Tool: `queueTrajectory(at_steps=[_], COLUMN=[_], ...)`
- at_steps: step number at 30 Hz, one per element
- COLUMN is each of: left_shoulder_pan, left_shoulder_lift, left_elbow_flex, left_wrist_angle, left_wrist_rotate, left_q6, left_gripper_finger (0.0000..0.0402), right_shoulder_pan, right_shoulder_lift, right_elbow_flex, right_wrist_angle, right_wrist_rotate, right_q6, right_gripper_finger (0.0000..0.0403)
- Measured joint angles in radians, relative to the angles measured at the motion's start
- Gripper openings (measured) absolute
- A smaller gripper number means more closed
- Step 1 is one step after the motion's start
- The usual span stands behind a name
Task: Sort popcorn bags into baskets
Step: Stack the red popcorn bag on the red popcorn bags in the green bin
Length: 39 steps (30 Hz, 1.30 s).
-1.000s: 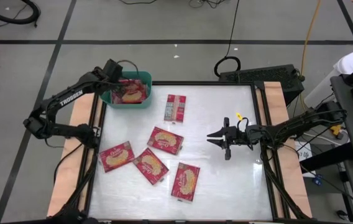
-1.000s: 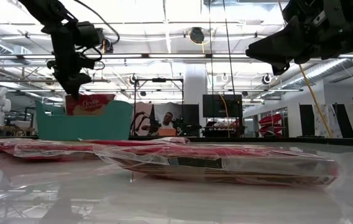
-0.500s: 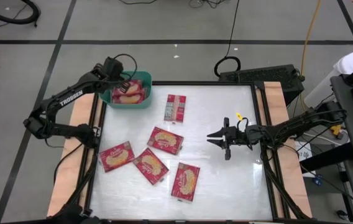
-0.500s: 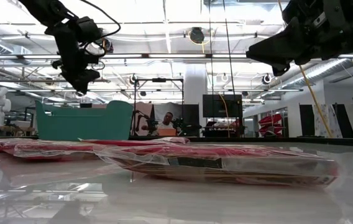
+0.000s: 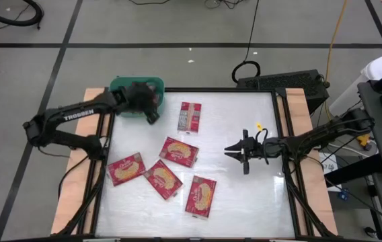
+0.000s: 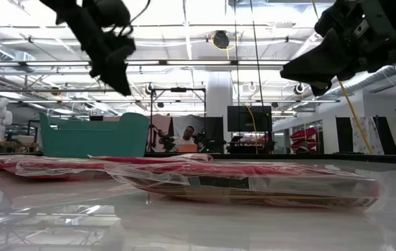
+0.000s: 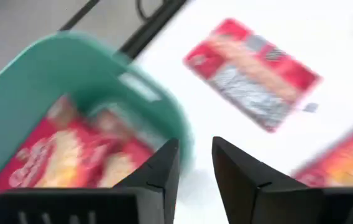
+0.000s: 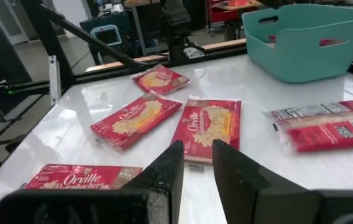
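Loose bags: five popcorn bags [image 5: 180, 151] lie flat on the white tabletop [image 5: 245, 202], one print-side up near the basket.
Right tool [image 5: 234, 150]: hovers mid-tabletop, fingers narrow, holding nothing.
Left tool [image 5: 152, 115]: just beside the basket, fingers narrow, empty.
Basket [image 5: 137, 86]: teal, far-left corner, bags inside.

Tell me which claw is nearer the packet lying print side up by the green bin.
Left. The left claw hangs just off the bin's corner, close beside that packet; the right claw hovers farther off, mid-table.
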Motion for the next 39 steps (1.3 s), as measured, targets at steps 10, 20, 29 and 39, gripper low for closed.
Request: queueTrajectory(at_steps=[10, 20, 29, 39], left_shoulder_pan=[-0.405, -0.661, -0.790, -0.791], left_shoulder_lift=[0.000, 0.003, 0.003, 0.010], left_elbow_flex=[-0.046, -0.229, -0.374, -0.626], left_wrist_angle=[0.088, 0.240, 0.296, 0.681], left_wrist_rotate=[-0.185, -0.232, -0.232, -0.274], left_q6=[-0.155, -0.245, -0.375, -0.408], left_gripper_finger=[0.0093, 0.0093, 0.0151, 0.0284], right_shoulder_pan=[0.064, 0.066, 0.066, 0.063], right_shoulder_lift=[0.165, 0.431, 0.550, 0.570], right_elbow_flex=[0.103, 0.297, 0.347, 0.348], right_wrist_angle=[0.002, -0.002, 0.050, 0.108], right_wrist_rotate=[0.046, 0.040, 0.036, 0.012], right_q6=[0.036, -0.022, -0.025, -0.074], right_gripper_finger=[0.0078, 0.0078, 0.0078, 0.0078])
